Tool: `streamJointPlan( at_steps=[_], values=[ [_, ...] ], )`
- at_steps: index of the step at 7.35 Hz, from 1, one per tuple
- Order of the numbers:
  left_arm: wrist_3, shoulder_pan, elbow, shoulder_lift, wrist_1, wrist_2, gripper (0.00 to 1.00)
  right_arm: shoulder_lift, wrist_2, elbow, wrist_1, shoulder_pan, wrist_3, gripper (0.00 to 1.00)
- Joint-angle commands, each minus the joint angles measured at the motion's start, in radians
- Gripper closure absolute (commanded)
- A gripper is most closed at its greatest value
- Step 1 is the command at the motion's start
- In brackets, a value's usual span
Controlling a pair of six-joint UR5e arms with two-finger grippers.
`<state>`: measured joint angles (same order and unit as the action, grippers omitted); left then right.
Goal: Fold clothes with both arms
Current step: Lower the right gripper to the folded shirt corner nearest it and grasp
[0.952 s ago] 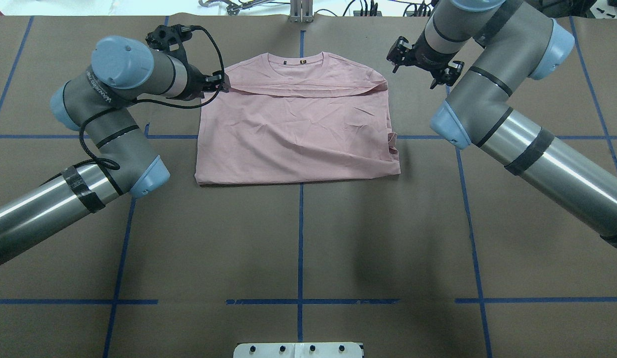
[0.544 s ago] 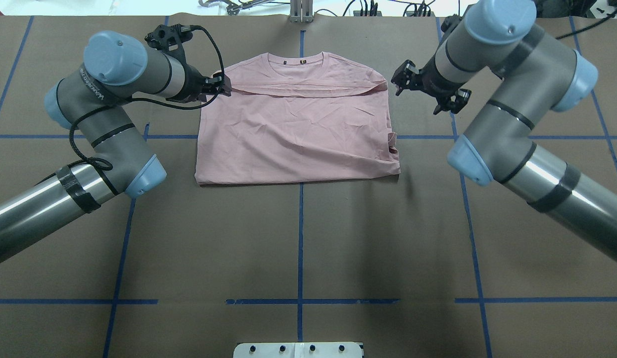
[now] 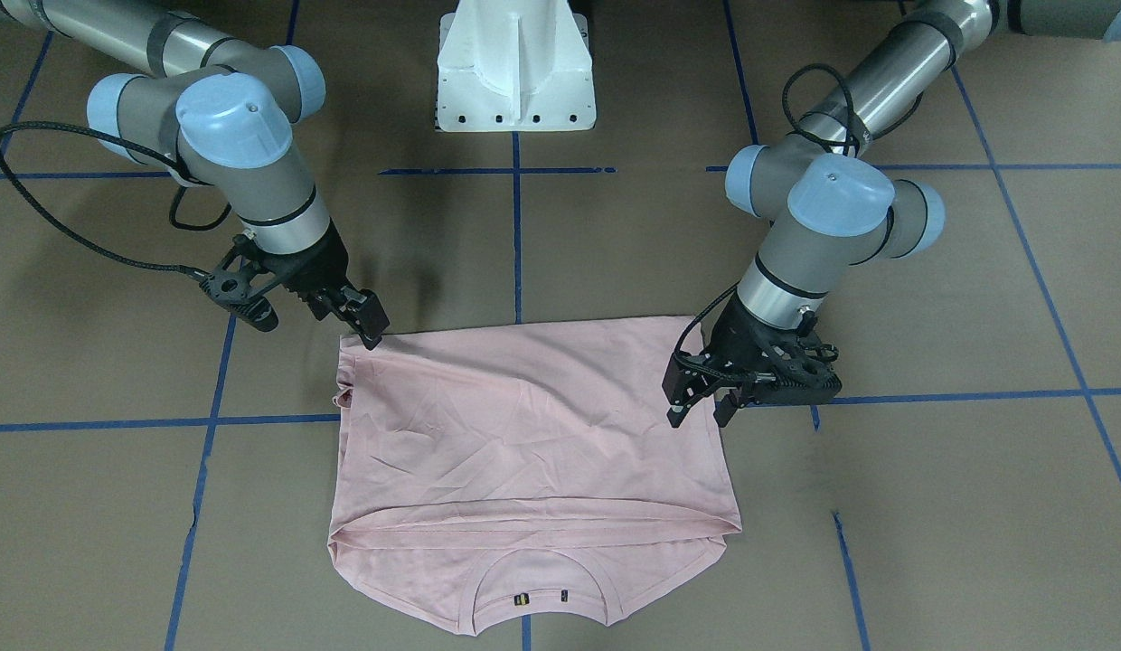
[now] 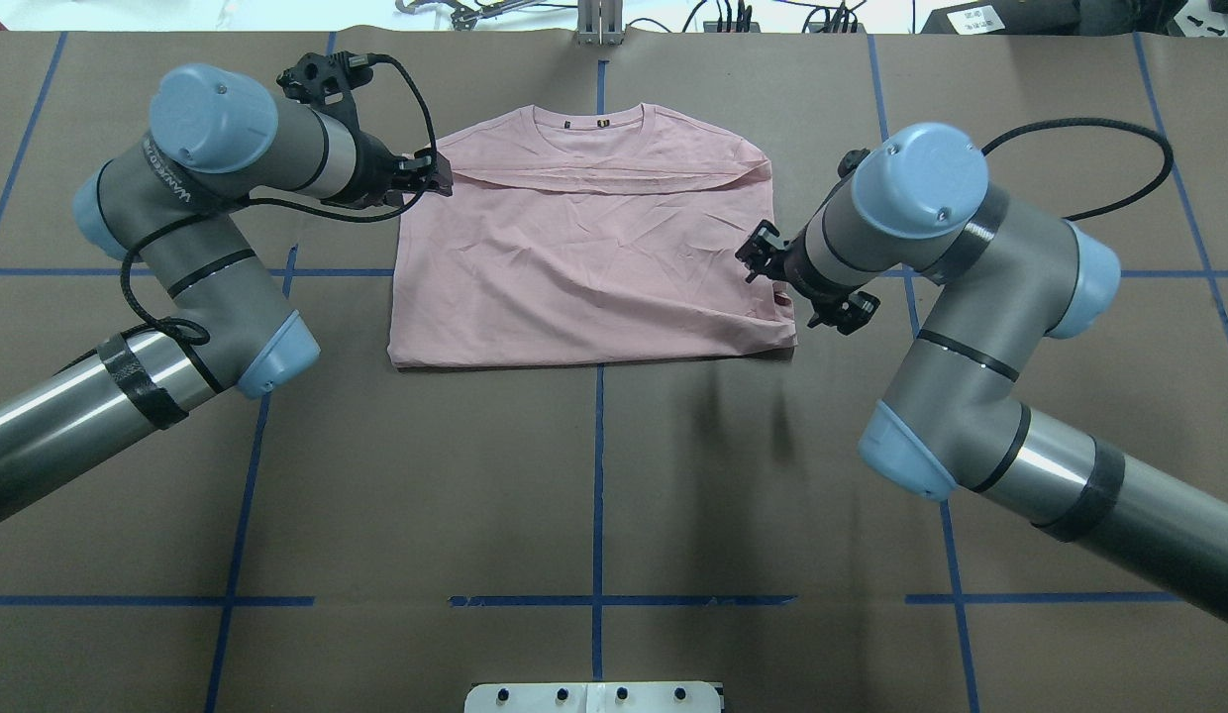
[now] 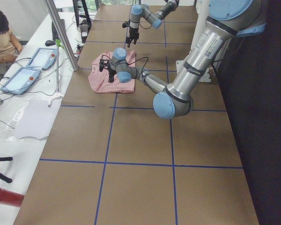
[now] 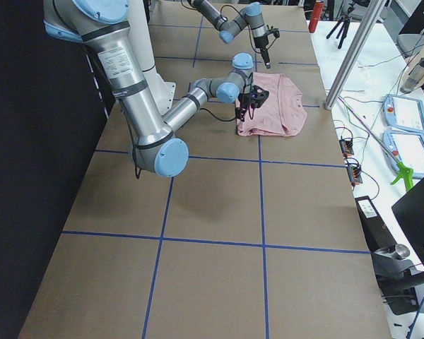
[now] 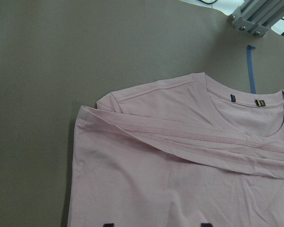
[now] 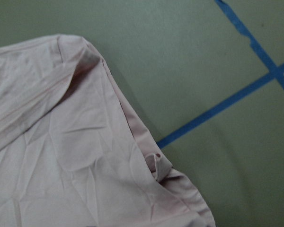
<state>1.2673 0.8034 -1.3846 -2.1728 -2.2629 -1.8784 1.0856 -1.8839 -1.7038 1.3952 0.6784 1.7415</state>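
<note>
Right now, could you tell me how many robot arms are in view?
2. The left arm is at the T-shirt's shoulder corner; the right arm hangs its end effector by the shirt's opposite side edge. No others show.

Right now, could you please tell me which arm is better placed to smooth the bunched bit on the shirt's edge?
The right, I'd say. The right pincer hangs by the right edge of the shirt, close to the bunch. The left pincer is at the far left corner, across the shirt.

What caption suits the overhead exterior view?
Left pincer and right pincer flank the partly folded pink T-shirt, plain side up.
</note>
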Motion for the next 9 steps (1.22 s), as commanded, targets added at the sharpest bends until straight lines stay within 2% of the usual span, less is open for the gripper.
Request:
streamJointPlan(
  at_steps=[1,4,6,8,9],
  values=[
    [0.0,0.0,-0.002,-0.001,-0.001,0.001,0.31,-0.007,0.016,0.061,-0.008,-0.014,0.01,0.17],
    [0.001,0.0,-0.002,-0.002,-0.001,0.002,0.31,-0.003,0.016,0.081,-0.009,-0.036,0.01,0.26],
    [0.001,0.0,-0.002,-0.002,-0.001,0.002,0.31,0.0,0.017,0.093,-0.009,-0.042,0.01,0.4],
    [0.001,0.0,-0.002,-0.002,-0.001,0.002,0.31,0.0,0.017,0.102,-0.008,-0.042,0.01,0.89],
    [0.001,0.0,-0.002,-0.001,-0.001,0.004,0.31,-0.003,0.016,0.105,-0.009,-0.042,0.009,1.0]
  ],
)
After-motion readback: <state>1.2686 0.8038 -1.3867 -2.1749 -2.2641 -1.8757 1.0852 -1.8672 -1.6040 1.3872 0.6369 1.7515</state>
